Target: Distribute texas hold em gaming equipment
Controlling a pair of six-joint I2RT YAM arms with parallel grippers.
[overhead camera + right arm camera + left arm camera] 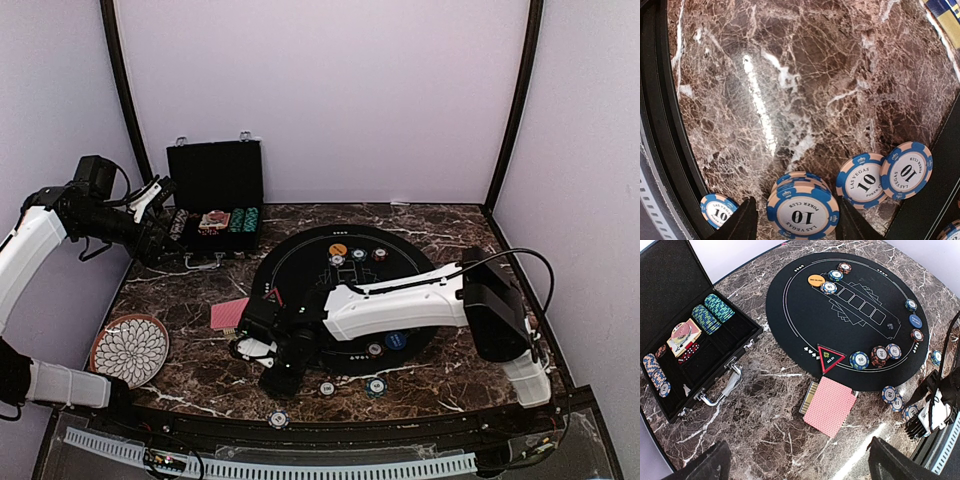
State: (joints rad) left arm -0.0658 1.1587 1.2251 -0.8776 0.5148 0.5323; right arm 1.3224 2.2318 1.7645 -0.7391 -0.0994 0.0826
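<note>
A short stack of blue-and-cream "10" poker chips [802, 212] stands on the marble between the fingers of my right gripper [795, 220]. The gripper is open: one finger is at the stack's edge and a narrow gap shows at the other. Two more "10" chips [861, 180] lie flat beside it, and another chip [719, 209] is on the other side. In the top view the right gripper [258, 352] is low at the mat's near left edge. My left gripper [150, 215] hangs open, high by the case. Below it lie red-backed cards [830, 405] and the triangle marker [831, 357].
The round black mat [300, 250] carries the orange button [816, 280], the blue button [915, 320] and several chips. The open black case [215, 175] with chip rows stands at the back left. A flower-patterned plate [130, 350] sits near left. A raised rail runs along the near edge.
</note>
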